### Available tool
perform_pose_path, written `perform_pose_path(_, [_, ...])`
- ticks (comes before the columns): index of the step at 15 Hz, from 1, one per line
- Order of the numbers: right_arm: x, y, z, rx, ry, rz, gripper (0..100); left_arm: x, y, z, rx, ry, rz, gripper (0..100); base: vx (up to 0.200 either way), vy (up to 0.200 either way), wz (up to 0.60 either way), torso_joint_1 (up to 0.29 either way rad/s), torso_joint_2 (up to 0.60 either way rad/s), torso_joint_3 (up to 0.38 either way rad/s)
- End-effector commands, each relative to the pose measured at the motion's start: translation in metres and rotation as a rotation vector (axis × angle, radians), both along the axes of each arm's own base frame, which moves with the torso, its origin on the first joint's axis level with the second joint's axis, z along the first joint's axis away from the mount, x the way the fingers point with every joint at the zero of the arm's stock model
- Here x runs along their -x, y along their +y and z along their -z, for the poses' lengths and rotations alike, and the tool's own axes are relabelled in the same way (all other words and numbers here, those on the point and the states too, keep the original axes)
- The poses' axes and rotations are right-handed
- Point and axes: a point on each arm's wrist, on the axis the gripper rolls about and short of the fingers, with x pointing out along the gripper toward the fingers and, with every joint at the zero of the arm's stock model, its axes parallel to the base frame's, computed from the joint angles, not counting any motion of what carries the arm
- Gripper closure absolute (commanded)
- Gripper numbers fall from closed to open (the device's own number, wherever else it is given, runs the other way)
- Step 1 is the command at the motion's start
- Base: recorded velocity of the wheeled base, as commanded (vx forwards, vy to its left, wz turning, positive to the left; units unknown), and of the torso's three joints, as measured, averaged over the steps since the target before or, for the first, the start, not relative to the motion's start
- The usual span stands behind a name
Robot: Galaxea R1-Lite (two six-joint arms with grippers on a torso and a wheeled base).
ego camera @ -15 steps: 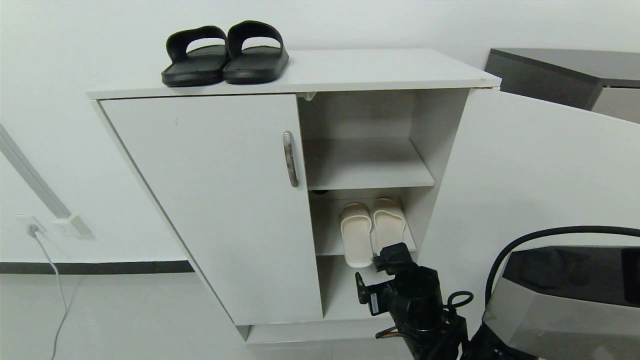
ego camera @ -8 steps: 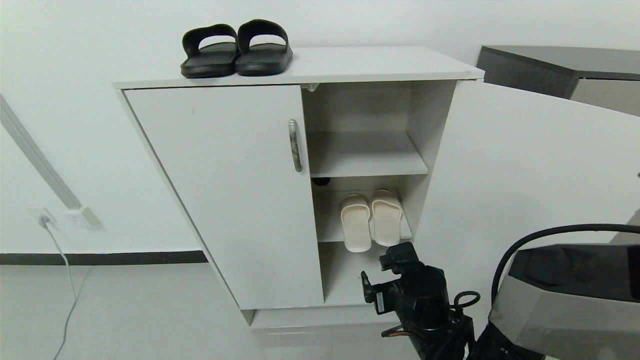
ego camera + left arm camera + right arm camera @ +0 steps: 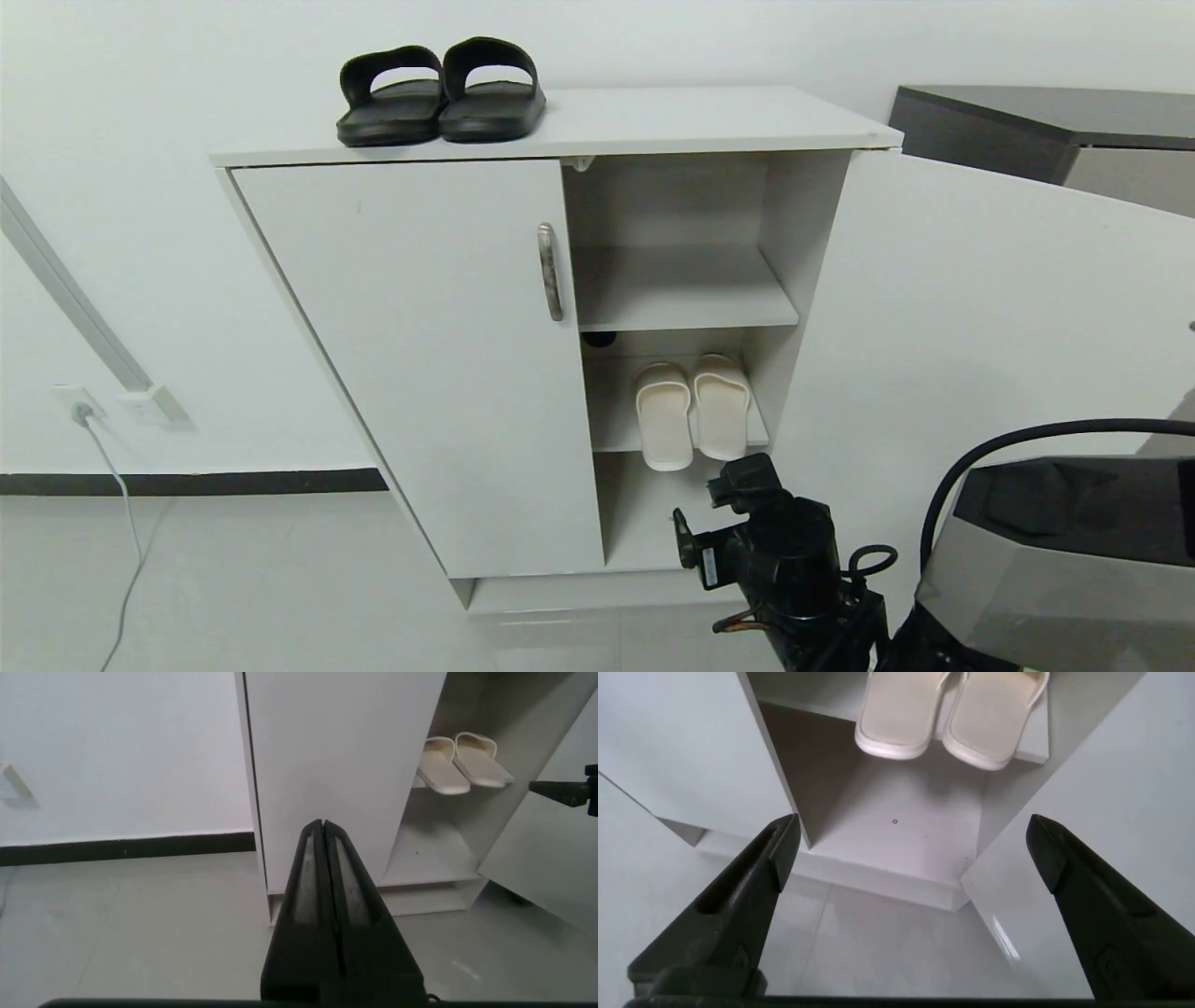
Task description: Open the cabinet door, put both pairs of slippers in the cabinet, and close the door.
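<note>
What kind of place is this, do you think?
Probably a home entryway, or a mock-up of one: a white shoe cabinet against a plain wall, cream slippers on a shelf inside, black slippers on top.

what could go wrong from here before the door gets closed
1. The white slippers overhang the front edge of their shelf; the open right door might catch them when swung shut.
2. The black slippers sit up on the cabinet top, while the open right gripper is low by the bottom compartment. That looks like a long reach, and one slipper could slip off in the grab.
</note>
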Motion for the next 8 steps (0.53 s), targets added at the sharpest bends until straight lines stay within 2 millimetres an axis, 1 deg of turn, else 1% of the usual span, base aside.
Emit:
perform_pose_path(1, [0.0011, -0.0007, 0.0012, 0.005, 0.003, -0.001, 0, -0.0001, 0.0, -0.0001, 0.0, 0.001, 0.0, 100, 0.0, 0.0, 0.0, 0.002, 0.01, 0.071])
perform_pose_path(4, [0.0029, -0.0012, 0.0014, 0.009, 0.006, -0.004, 0, -0.0001, 0.0, -0.0001, 0.0, 0.001, 0.0, 100, 0.0, 0.0, 0.0, 0.002, 0.0, 0.15])
perform_pose_path(8, [0.005, -0.0019, 0.0014, 0.007, -0.001, -0.009, 0, -0.0001, 0.0, -0.0001, 0.0, 0.001, 0.0, 100, 0.0, 0.0, 0.0, 0.015, 0.0, 0.195])
